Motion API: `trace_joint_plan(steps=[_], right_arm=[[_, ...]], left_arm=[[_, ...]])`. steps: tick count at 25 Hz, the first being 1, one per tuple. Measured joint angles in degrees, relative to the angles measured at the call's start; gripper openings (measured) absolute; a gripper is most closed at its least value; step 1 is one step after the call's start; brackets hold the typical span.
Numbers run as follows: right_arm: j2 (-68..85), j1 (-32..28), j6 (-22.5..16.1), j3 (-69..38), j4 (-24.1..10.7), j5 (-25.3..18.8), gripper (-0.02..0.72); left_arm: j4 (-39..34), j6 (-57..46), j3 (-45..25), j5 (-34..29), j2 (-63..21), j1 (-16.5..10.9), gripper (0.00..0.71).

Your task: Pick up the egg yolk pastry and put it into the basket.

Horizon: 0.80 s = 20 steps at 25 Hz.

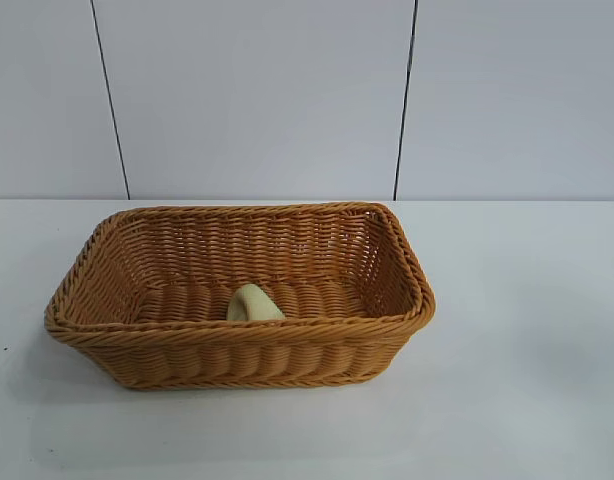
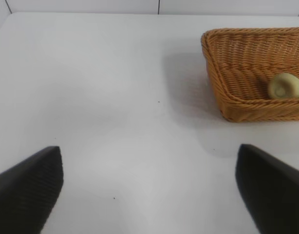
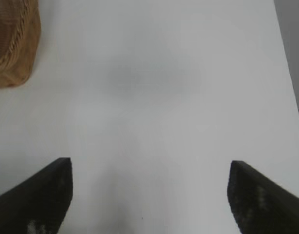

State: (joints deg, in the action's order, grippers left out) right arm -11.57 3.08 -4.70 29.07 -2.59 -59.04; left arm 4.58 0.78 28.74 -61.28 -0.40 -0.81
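The egg yolk pastry [image 1: 253,304], a small pale cream lump, lies tilted on the floor of the orange-tan wicker basket [image 1: 382,330] near its front wall. The left wrist view shows the same pastry [image 2: 285,86] inside the basket [image 2: 222,83], well away from my left gripper [image 2: 149,190]. That gripper stands open over bare table with nothing between its dark fingers [image 2: 30,187]. My right gripper [image 3: 149,195] is open too and holds nothing; only a corner of the basket [image 3: 13,53] shows far off in its view. Neither arm appears in the exterior view.
The basket sits in the middle of a white table [image 1: 527,400]. A pale panelled wall [image 1: 257,90] rises behind the table's far edge. The table's side edge [image 3: 288,73] runs along one side of the right wrist view.
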Motion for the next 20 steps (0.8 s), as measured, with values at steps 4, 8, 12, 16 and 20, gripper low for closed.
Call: trace_joint_plan(steps=[4, 8, 12, 16, 20], right_arm=[[2.6, 0.0, 0.0, -0.2, 0.0, 0.5, 0.624], [10.1, 0.0, 0.0, -0.2, 0.0, 0.6, 0.624], [11.8, 0.0, 0.0, -0.2, -0.1, 0.5, 0.624], [11.8, 0.0, 0.0, -0.2, -0.1, 0.5, 0.624], [11.8, 0.0, 0.0, -0.2, -0.1, 0.5, 0.624]], left_arm=[[0.0, 0.0, 0.0, 0.0, 0.0, 0.0, 0.692], [0.0, 0.0, 0.0, 0.0, 0.0, 0.0, 0.692], [0.0, 0.0, 0.0, 0.0, 0.0, 0.0, 0.692], [0.0, 0.0, 0.0, 0.0, 0.0, 0.0, 0.692], [0.0, 0.0, 0.0, 0.0, 0.0, 0.0, 0.692]])
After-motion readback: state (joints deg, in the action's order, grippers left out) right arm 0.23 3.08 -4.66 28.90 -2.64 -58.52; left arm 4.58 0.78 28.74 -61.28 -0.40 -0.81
